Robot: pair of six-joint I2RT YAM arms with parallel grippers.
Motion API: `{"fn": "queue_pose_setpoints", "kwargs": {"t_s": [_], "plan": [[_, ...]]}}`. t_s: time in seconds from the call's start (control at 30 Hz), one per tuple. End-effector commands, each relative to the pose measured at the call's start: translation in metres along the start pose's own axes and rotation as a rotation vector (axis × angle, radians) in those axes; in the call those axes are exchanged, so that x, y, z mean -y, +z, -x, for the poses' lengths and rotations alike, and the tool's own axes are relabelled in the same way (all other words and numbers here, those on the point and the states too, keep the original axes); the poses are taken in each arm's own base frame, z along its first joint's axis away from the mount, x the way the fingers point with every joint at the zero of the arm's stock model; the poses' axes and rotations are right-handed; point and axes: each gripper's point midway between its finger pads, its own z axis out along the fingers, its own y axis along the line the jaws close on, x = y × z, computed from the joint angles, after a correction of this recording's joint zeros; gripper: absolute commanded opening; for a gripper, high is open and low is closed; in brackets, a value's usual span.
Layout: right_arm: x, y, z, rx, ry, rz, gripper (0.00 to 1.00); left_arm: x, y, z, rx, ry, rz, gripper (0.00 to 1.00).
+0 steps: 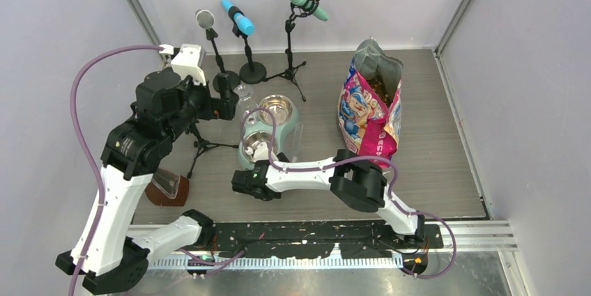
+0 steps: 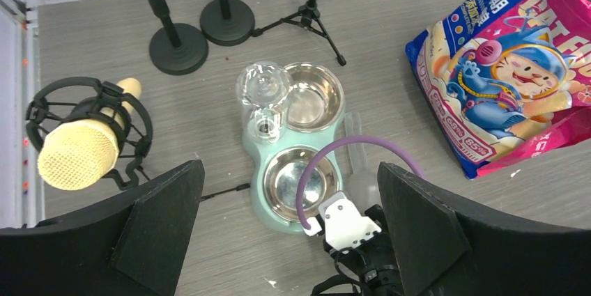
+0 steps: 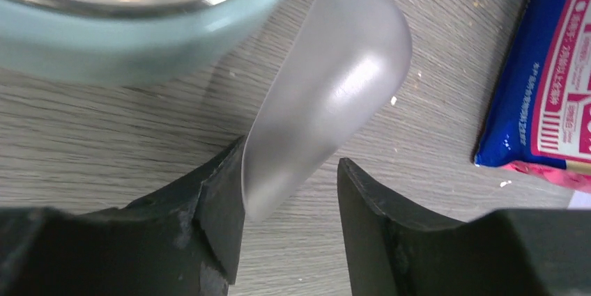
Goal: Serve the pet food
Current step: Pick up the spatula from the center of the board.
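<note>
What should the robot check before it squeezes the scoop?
1. Scoop sits between the right claw tips: ok.
2. Right claw shut tight on the scoop: not ok, there is a gap on one side.
3. Bag open, pet food showing: ok.
4. Near bowl empty, ready for food: ok.
5. Left claw open, holding nothing: ok.

my left arm stands tall on the left side, elbow folded, wrist tipped to look downward, and the left gripper is spread to its widest. my right arm lies low and reaches leftward across the front; the right gripper sits low, jaws partly apart, not clamped shut.
</note>
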Motion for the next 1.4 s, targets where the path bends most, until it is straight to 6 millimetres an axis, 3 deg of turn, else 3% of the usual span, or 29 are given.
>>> {"fn": "queue_pose_setpoints", "kwargs": {"t_s": [0.0,0.13,0.37,0.4,0.57,0.63,0.77,0.9,1.07,1.2,1.37], "plan": [[0.035,-0.018,0.014,0.072,0.105,-0.05,0.54,0.015,0.007,0.007,0.024,-0.051,-0.069,1.0],[0.049,-0.024,0.018,0.104,0.119,-0.075,0.46,0.025,0.012,0.002,0.003,-0.07,-0.11,1.0],[0.071,-0.026,0.016,0.125,0.123,-0.126,0.23,0.034,0.022,-0.006,-0.053,-0.082,-0.145,1.0],[0.075,-0.027,0.017,0.126,0.133,-0.124,0.16,0.035,0.023,-0.006,-0.056,-0.085,-0.149,1.0],[0.088,-0.021,0.011,0.108,0.155,-0.099,0.06,0.039,0.027,-0.008,-0.072,-0.094,-0.164,1.0],[0.086,-0.016,0.007,0.081,0.152,-0.045,0.09,0.04,0.028,-0.008,-0.073,-0.096,-0.164,1.0],[0.08,-0.013,0.008,0.037,0.183,0.092,0.54,0.039,0.025,-0.003,-0.061,-0.096,-0.16,1.0],[0.082,-0.017,0.026,0.011,0.265,0.219,0.72,0.039,0.023,0.0,-0.052,-0.096,-0.16,1.0],[0.081,-0.024,0.052,0.011,0.331,0.313,0.81,0.037,0.02,0.003,-0.042,-0.095,-0.155,1.0],[0.07,-0.007,0.053,-0.071,0.422,0.347,0.83,0.037,0.02,0.004,-0.043,-0.091,-0.153,1.0],[0.071,0.025,0.05,-0.119,0.556,0.32,0.81,0.036,0.02,0.006,-0.05,-0.084,-0.146,1.0]]}}
